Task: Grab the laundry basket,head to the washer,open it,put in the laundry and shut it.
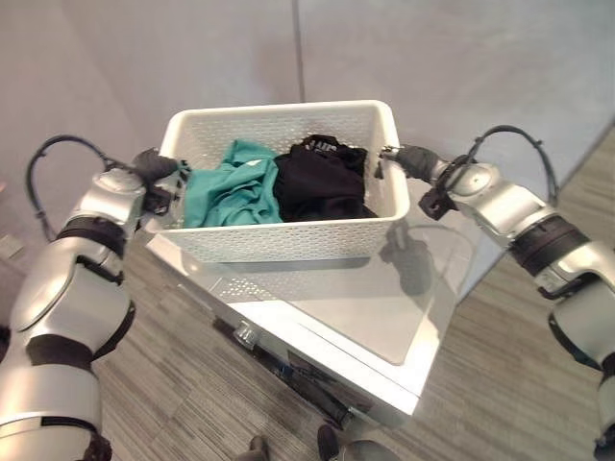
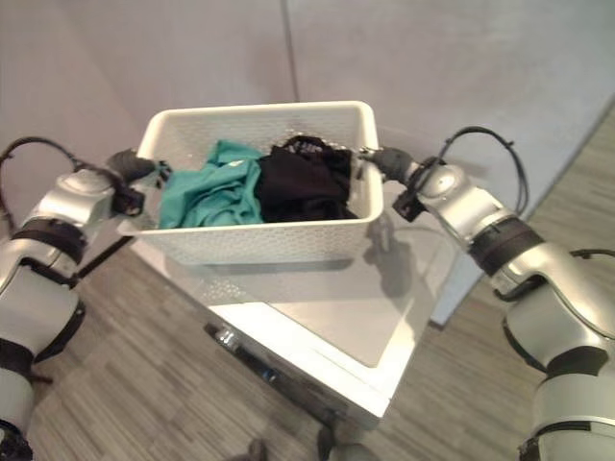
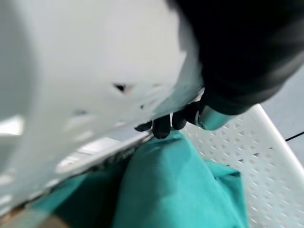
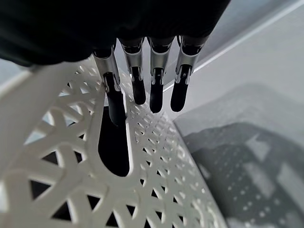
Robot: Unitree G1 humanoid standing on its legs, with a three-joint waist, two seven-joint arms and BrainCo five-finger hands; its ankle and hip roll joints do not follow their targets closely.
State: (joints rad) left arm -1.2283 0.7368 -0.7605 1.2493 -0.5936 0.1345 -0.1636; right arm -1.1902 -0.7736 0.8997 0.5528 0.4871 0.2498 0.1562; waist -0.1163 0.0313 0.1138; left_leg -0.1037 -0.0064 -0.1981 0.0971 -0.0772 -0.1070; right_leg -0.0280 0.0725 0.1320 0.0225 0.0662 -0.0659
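Laundry basket (image 1: 288, 240) is held just above the washer (image 1: 384, 317); left hand (image 3: 166, 124) hooks its 9 o'clock rim, right hand (image 4: 142, 85) at 3 o'clock grips its handle. Washer unopened — 2 garments unloaded.

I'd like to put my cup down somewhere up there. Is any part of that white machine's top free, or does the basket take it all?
The washer's top is bare on the near side and toward the robot's right, between the laundry basket and the front edge. The far left part is crowded: the basket is held over it, with the left hand and right hand at its ends.
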